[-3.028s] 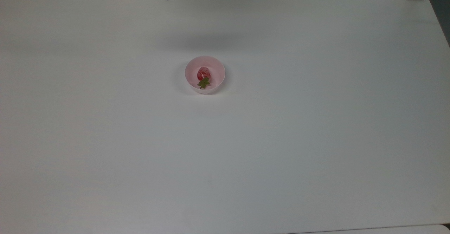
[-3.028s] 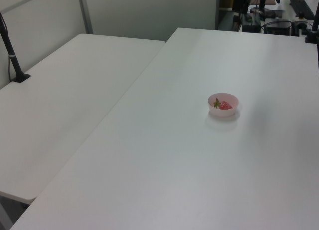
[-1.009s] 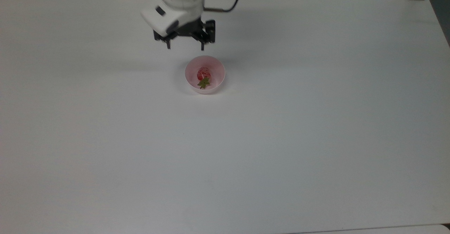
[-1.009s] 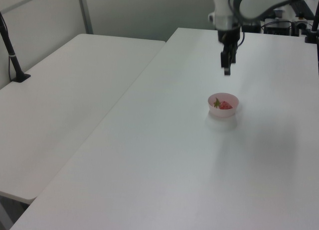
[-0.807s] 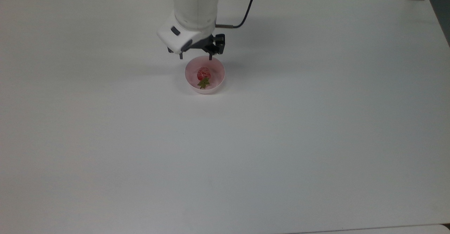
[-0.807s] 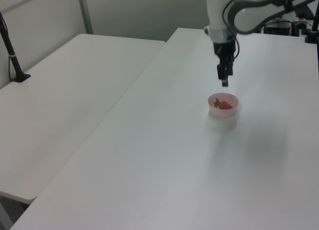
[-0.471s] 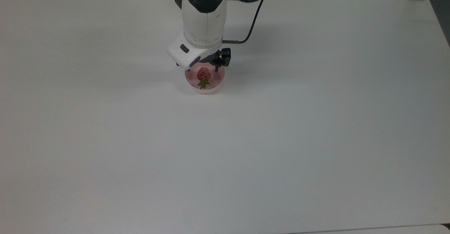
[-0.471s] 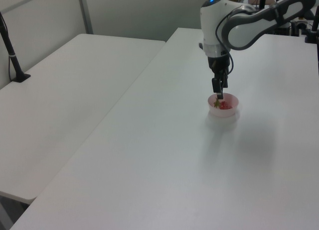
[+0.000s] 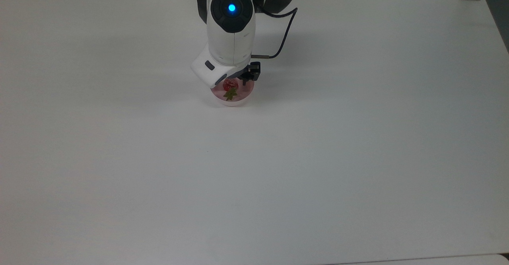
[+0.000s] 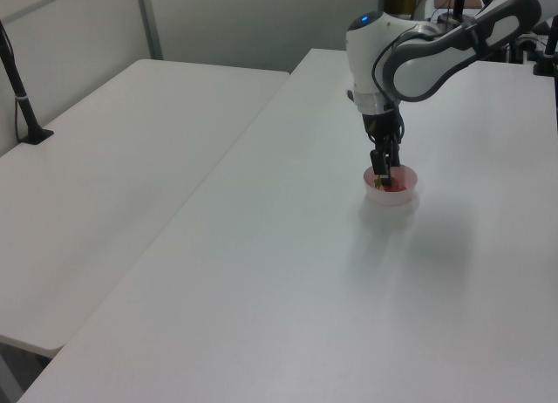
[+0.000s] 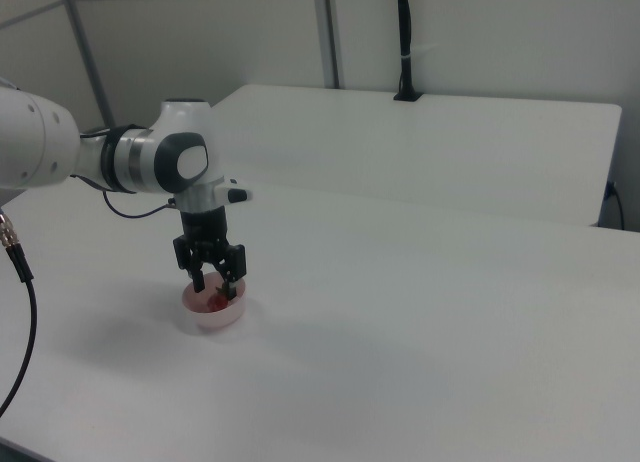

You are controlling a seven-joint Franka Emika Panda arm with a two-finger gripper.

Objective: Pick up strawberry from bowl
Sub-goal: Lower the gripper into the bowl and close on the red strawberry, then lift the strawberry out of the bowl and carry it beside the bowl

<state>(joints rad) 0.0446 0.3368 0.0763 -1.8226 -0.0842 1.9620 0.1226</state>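
**Strawberry lies in the bowl, open gripper lowered around it**

Strawberry lies inside the pale pink bowl, with its green leafy cap turned toward the bottom edge of the top view. The bowl stands on the white table. The gripper points straight down, and its two black fingers are spread apart, with the tips lowered into the bowl on both sides of the red fruit, as the right view shows. I cannot tell if the fingers touch the strawberry. In the left view, the white arm reaches over the bowl from the left view's right. A black cable hangs beside the wrist.
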